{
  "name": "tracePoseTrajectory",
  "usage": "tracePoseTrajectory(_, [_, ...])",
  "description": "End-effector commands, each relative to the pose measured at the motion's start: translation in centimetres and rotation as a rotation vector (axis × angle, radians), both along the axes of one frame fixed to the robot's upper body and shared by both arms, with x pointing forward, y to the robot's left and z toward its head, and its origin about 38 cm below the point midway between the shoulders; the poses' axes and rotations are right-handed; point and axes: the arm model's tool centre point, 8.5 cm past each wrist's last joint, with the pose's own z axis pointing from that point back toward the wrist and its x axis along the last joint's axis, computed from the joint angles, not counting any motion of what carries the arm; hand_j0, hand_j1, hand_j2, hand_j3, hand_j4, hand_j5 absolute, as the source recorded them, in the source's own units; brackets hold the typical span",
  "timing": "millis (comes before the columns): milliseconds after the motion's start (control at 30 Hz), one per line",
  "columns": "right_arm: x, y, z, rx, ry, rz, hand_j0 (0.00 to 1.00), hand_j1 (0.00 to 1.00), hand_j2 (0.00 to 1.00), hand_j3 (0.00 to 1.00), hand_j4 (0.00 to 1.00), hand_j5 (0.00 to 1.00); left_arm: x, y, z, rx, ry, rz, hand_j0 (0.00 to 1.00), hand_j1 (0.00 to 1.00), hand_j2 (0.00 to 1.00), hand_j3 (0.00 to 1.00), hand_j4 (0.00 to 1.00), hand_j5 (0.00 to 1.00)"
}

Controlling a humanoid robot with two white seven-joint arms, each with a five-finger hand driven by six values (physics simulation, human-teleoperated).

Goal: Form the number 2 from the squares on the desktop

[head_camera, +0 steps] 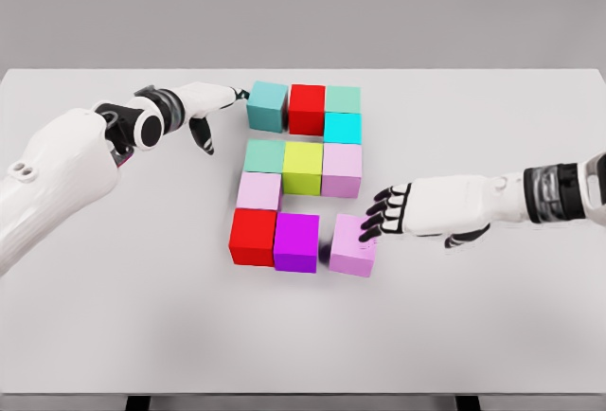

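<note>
The coloured cubes sit near the middle of the white table (pixel 473 335), forming a blocky figure. Its top row runs teal cube (pixel 267 106), red cube (pixel 307 109), pale green cube (pixel 343 99), with a cyan cube (pixel 343 128) tucked just below the pale green one. The middle row holds a green cube (pixel 264 156), a yellow-green cube (pixel 303 168) and a light pink cube (pixel 342 169). Below the green cube is a pale pink cube (pixel 258 190); under that, a second red cube (pixel 253 237) touches a purple cube (pixel 296 242).

One lilac cube (pixel 353 245) stands slightly apart from the purple cube, a narrow gap between them. The right hand (pixel 409 210) lies just beside it on its right, dark fingertips (pixel 372 231) spread and touching or nearly touching its upper right edge, gripping nothing.

The left hand (pixel 210 108) reaches in at the figure's upper left, one finger extended against the teal cube's left face, the other fingers hanging loosely, holding nothing.
</note>
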Motion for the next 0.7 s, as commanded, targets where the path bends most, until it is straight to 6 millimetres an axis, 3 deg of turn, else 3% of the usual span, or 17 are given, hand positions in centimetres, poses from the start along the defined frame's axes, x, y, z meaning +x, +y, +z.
tracePoseTrajectory(0, [0.3, -0.2, 0.4, 0.01, -0.004, -0.014, 1.0, 1.0, 1.0, 1.0, 1.0, 1.0, 0.0, 0.0, 0.0, -0.001, -0.001, 0.0, 1.0, 1.0, 1.0, 1.0, 1.0, 1.0])
tracePoseTrajectory(67, [1.4, -1.5, 1.8, 0.019, -0.044, -0.061, 1.0, 1.0, 1.0, 1.0, 1.0, 1.0, 0.1, 0.2, -0.1, -0.003, 0.002, 0.006, 1.0, 1.0, 1.0, 1.0, 1.0, 1.0])
tracePoseTrajectory(167, [2.8, -3.7, 0.8, -0.01, -0.028, -0.142, 1.0, 1.0, 1.0, 1.0, 1.0, 1.0, 0.1, 0.8, 0.0, -0.002, 0.003, 0.007, 1.0, 1.0, 1.0, 1.0, 1.0, 1.0])
tracePoseTrajectory(267, [2.9, -5.1, 0.3, -0.075, -0.048, -0.167, 1.0, 1.0, 1.0, 1.0, 1.0, 1.0, -0.2, 1.2, 0.1, -0.001, -0.004, -0.07, 1.0, 1.0, 1.0, 1.0, 1.0, 1.0])
tracePoseTrajectory(400, [2.0, -5.3, -0.4, -0.127, -0.057, -0.146, 1.0, 1.0, 1.0, 1.0, 1.0, 1.0, -0.4, 1.6, -0.2, 0.011, 0.001, -0.082, 1.0, 1.0, 1.0, 1.0, 1.0, 1.0])
tracePoseTrajectory(667, [-0.2, -2.5, -2.0, -0.122, -0.02, -0.042, 1.0, 1.0, 1.0, 1.0, 1.0, 1.0, -0.5, 2.1, -0.7, 0.016, -0.004, -0.087, 1.0, 1.0, 1.0, 1.0, 1.0, 1.0])
